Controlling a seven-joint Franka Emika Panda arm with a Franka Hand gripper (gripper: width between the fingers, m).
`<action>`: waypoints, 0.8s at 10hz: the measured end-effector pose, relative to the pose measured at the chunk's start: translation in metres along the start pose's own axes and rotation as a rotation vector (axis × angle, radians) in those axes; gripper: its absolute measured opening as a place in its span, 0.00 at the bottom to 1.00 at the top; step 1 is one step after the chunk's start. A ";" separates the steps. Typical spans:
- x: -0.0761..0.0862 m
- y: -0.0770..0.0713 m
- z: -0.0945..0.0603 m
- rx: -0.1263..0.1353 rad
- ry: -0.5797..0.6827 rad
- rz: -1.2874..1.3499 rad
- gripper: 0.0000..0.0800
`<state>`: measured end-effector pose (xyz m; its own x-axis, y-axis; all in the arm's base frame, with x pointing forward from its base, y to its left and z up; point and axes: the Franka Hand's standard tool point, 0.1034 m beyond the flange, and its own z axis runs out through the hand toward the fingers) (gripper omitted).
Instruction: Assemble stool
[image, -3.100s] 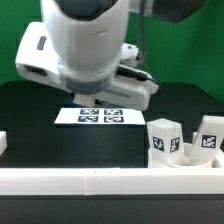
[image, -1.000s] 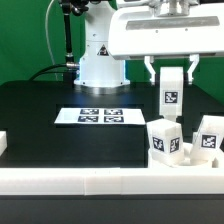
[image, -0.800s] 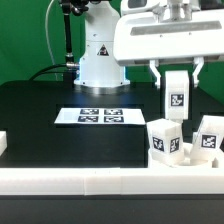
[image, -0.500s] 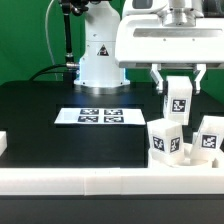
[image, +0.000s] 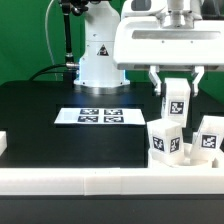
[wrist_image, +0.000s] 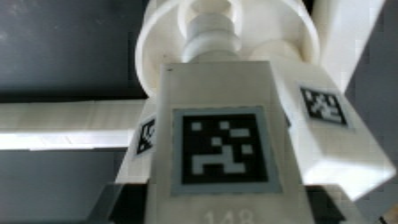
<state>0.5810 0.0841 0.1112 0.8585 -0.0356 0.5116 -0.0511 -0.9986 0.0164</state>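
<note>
The hand (image: 177, 88) is clamped on one white stool leg (image: 176, 102), with a finger (image: 157, 79) on each side of it and its black-and-white tag facing out. The leg hangs just behind another leg (image: 165, 139) that stands on a white round piece, and I cannot tell if they touch. A third leg (image: 209, 137) stands near it toward the exterior view's right, behind the long white rail (image: 90, 181), and the marker board (image: 100, 116) lies flat toward the exterior view's left.
</note>
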 end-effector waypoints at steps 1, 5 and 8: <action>-0.001 -0.002 0.000 0.002 -0.002 0.000 0.42; -0.009 -0.002 0.010 -0.006 -0.002 -0.018 0.42; -0.009 -0.002 0.010 -0.006 0.000 -0.024 0.42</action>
<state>0.5785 0.0857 0.0979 0.8593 -0.0119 0.5114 -0.0339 -0.9989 0.0338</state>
